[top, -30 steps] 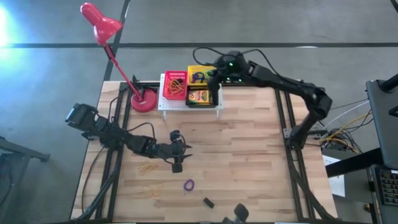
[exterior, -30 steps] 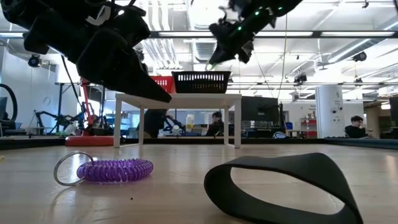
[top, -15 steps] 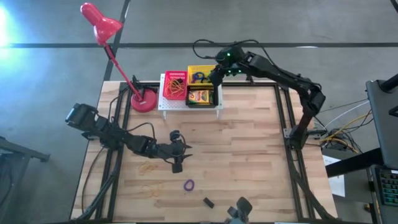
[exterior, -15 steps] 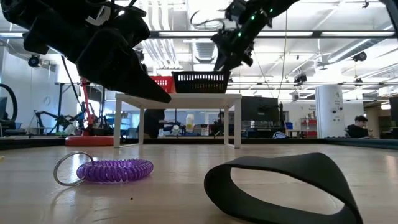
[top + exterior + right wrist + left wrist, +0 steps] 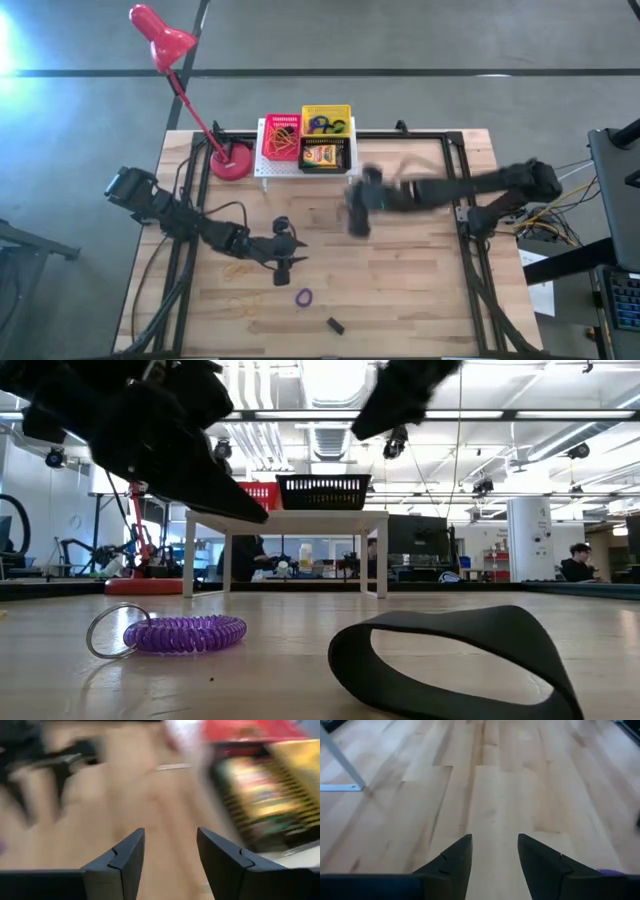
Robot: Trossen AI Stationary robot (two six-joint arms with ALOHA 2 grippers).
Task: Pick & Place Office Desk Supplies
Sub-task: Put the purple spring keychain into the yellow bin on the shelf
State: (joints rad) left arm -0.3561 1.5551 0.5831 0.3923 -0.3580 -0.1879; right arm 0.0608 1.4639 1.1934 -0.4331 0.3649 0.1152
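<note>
Right gripper (image 5: 357, 224) open, empty, mid-worktop (image 5: 400, 270), likely heading for loose supplies. Left gripper (image 5: 281, 272) open, empty, low near purple loop (image 5: 303, 297). Crayon box (image 5: 320, 156) already in rack bin.

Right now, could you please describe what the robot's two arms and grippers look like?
Both arms are dark, jointed links trailing black cables. The left gripper and right gripper each end in two matte black, wedge-shaped fingers tapering to pointed tips, with small notches in their edges.
</note>
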